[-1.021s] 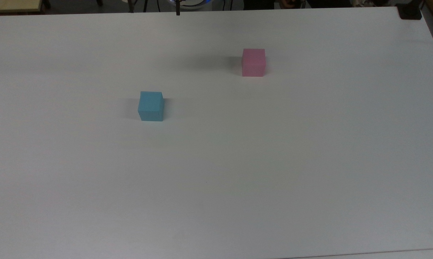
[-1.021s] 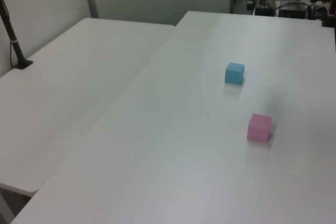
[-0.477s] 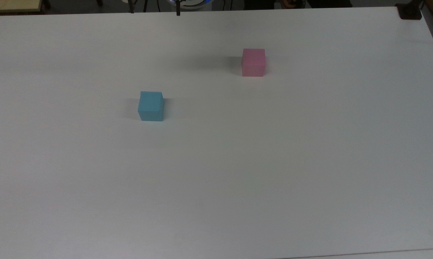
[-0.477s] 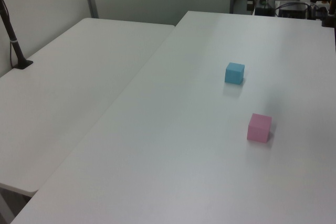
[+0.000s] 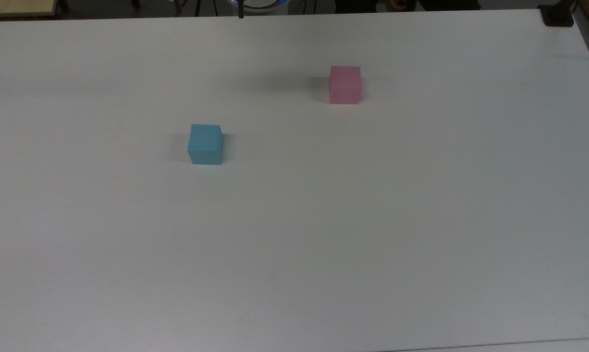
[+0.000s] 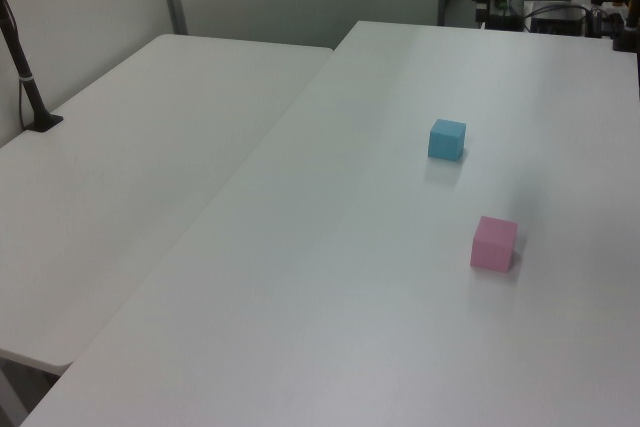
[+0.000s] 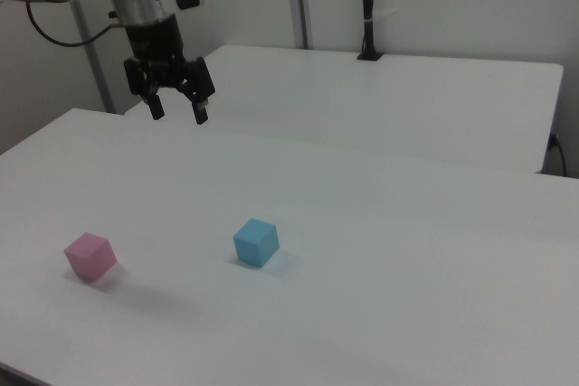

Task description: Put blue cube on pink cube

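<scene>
Light-blue, the blue cube (image 5: 205, 143) sits flat on the white table (image 5: 372, 220), well apart from the pink cube (image 5: 345, 84). Taking the pink cube as the mark, the blue cube lies toward the top view's lower left and the right view's right. The gripper (image 7: 178, 112) hangs high above the table, fingers spread apart, holding nothing, up and to the right view's right of the pink cube.

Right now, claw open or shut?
Open. In the right view the claw hangs above the table, fingers spread, nothing between them.
</scene>
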Controlling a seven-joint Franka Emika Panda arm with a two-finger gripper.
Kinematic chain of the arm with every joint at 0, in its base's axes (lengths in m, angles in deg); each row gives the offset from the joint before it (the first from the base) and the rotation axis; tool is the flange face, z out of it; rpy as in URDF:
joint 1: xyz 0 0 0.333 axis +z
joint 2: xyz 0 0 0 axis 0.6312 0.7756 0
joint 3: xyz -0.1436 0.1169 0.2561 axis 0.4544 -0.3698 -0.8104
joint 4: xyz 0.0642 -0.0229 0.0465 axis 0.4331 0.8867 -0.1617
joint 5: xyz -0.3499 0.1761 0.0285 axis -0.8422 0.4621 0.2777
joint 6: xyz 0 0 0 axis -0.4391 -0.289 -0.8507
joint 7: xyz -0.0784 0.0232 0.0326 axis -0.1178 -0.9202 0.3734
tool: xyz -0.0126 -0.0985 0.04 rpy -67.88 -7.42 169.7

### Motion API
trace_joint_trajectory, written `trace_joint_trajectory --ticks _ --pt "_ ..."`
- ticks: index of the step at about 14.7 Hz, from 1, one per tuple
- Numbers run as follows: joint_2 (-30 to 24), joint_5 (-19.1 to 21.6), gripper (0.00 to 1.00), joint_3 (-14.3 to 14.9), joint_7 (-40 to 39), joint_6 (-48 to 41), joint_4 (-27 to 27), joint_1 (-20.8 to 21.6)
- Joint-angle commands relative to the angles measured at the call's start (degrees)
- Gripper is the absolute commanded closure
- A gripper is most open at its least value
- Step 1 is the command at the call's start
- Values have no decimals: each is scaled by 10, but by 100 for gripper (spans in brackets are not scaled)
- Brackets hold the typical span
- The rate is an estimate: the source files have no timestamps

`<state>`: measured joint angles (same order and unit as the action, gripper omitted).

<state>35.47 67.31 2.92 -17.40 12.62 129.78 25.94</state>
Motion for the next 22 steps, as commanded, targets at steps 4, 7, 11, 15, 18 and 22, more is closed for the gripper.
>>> trace_joint_trajectory --ticks 4,7,11,15,18,22 --pt "1 10 0 22 -10 32 61 9" --pt "23 14 0 28 -10 106 91 5" --pt "79 24 0 42 -11 190 100 5" --pt "101 16 0 43 -11 265 137 2" --pt "110 6 0 43 -12 285 159 -1" --pt "115 -6 0 44 -13 385 221 -2"
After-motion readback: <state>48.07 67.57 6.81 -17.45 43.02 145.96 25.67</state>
